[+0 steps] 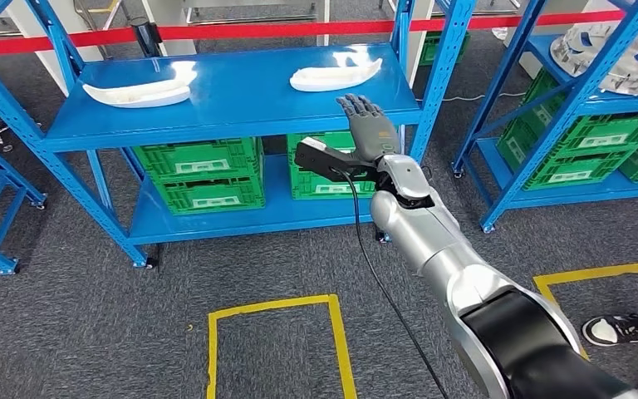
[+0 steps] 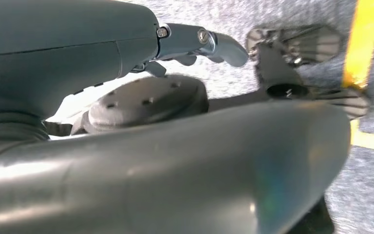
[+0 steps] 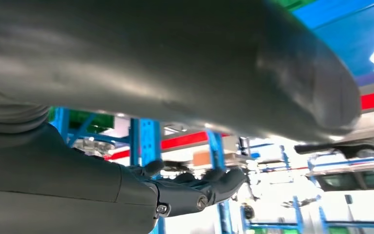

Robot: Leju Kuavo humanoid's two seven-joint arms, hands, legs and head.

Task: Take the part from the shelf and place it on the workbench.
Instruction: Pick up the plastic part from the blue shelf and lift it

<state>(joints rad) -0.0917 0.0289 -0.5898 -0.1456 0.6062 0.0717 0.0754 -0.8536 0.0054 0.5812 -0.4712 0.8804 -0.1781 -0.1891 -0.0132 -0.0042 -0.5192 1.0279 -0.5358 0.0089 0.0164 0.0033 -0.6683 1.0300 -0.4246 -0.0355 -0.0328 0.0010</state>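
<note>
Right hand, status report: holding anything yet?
Right hand open, raised at shelf edge, holding nothing. Nearest white part untouched on blue shelf. Nothing between them.

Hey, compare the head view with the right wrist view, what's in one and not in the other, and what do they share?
Head view alone: two white parts lying on the blue shelf, green crates beneath, yellow floor markings and a person's shoe.

Right wrist view alone: the thumb side of the right hand from close behind, with blurred bright background racks.

Both: the right hand, fingers apart and holding nothing, blue uprights and the red stripe.
</note>
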